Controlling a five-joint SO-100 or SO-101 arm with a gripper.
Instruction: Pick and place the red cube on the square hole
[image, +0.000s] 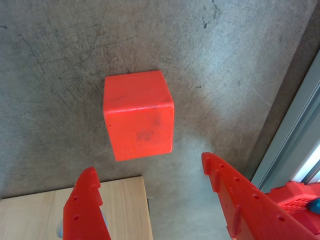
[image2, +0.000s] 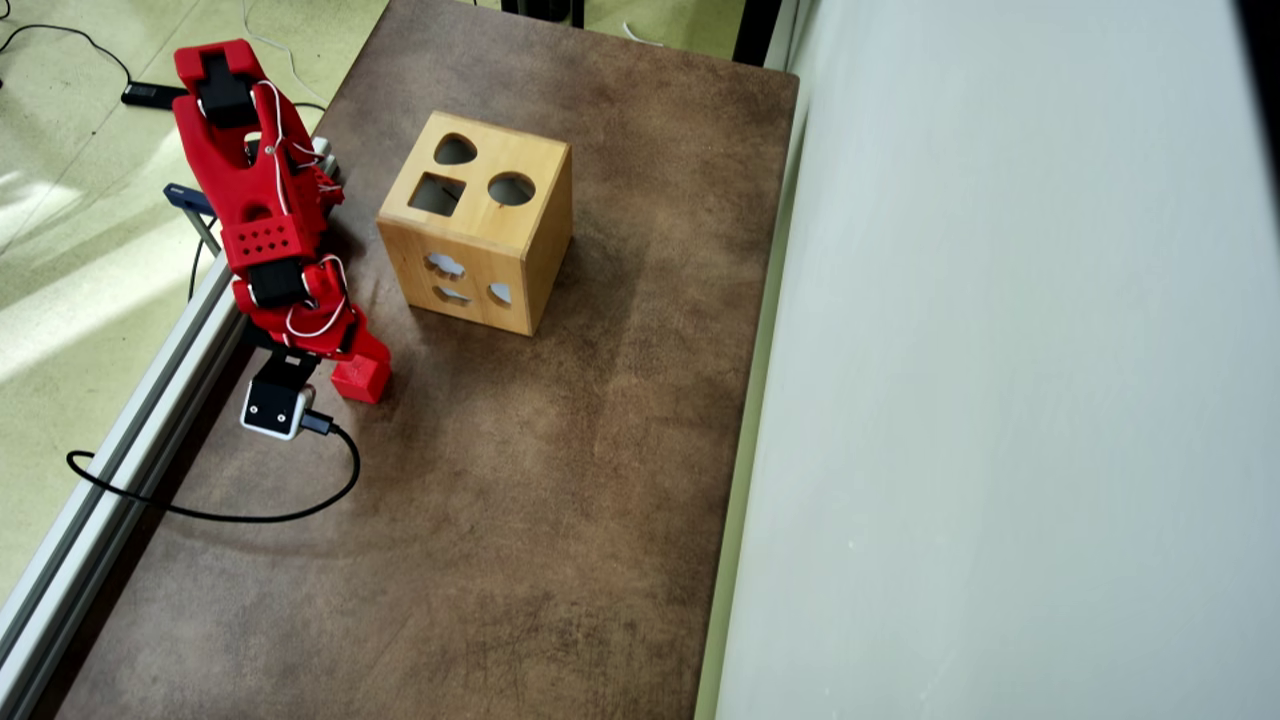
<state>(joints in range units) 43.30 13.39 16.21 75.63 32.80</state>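
Note:
The red cube (image: 138, 115) sits on the brown table, just ahead of my gripper (image: 148, 166) in the wrist view. The gripper is open and empty, its two red fingers spread wider than the cube and stopping short of it. In the overhead view the cube (image2: 362, 379) lies at the tip of the red arm (image2: 265, 200), whose body hides the jaws. The light wooden box (image2: 548, 250) stands up and to the right of the cube. The dark square hole (image2: 437, 194) is in the box's top face, beside a round hole and a rounded hole.
An aluminium rail (image2: 120, 440) runs along the table's left edge, close beside the arm, and shows in the wrist view (image: 295, 135). A black cable (image2: 250, 515) loops from the wrist camera (image2: 273, 407). A white panel (image2: 1000, 400) borders the right side. A box corner (image: 125, 210) shows behind the left finger.

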